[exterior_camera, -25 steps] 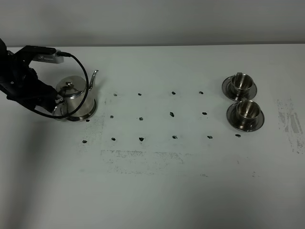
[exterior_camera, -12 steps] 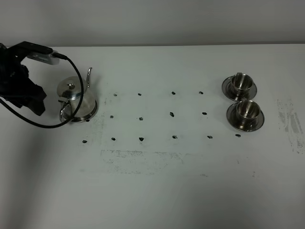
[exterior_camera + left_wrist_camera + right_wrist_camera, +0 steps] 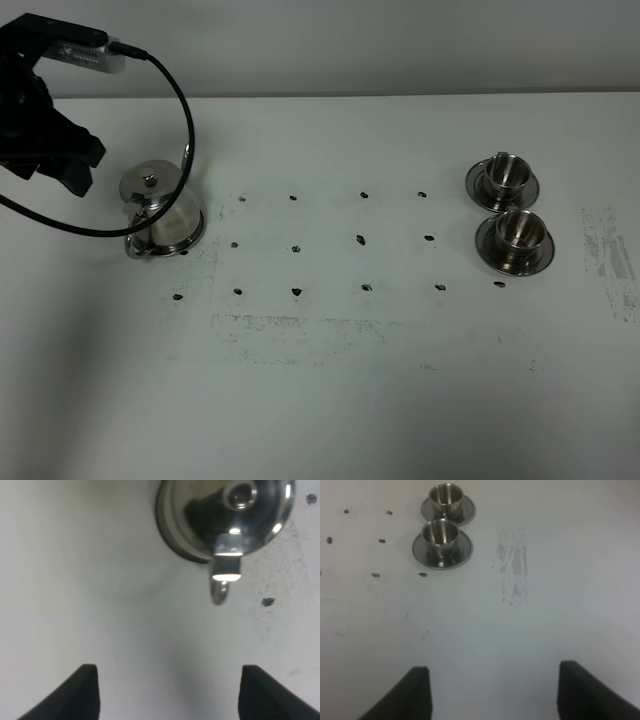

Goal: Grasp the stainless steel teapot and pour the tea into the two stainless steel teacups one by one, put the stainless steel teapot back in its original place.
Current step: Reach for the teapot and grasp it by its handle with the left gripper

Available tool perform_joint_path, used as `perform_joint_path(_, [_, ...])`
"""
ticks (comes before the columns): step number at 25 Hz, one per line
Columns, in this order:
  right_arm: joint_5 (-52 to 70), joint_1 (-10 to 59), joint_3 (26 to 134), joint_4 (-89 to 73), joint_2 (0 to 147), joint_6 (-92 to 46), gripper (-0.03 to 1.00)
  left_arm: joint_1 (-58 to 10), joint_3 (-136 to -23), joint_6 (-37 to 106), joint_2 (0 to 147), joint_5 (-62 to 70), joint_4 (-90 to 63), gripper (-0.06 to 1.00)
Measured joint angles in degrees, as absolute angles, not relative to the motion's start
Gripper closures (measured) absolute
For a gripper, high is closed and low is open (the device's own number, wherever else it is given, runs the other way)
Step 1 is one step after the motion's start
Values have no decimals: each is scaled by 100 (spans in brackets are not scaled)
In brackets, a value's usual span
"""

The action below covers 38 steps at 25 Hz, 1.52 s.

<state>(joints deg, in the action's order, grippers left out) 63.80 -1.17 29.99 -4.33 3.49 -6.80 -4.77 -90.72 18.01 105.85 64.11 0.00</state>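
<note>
Upper left: my left claw [image 3: 167, 695], apart and empty, hovers beside the stainless steel teapot [image 3: 160, 205] (seemingly set on its disc [image 3: 186, 556]); next, probably, come back down to it and close.

A white table [image 3: 330, 420] carries rows of small black marks [image 3: 361, 240] and greyish, perhaps scuffed, patches [image 3: 610, 255].

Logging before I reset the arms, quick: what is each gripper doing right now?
Left gripper: open, empty, clear of the stainless steel teapot.
Right gripper: open, empty.
</note>
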Motion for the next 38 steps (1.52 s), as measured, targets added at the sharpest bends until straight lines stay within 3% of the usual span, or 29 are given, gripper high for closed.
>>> perform_joint_path(10, [6380, -117, 2999, -433, 349, -680, 44, -1142, -9078, 818, 10704, 6426, 421, 37])
perform_joint_path(38, [6376, -117, 2999, -433, 349, -680, 44, -1133, -9078, 781, 11945, 5407, 127, 37])
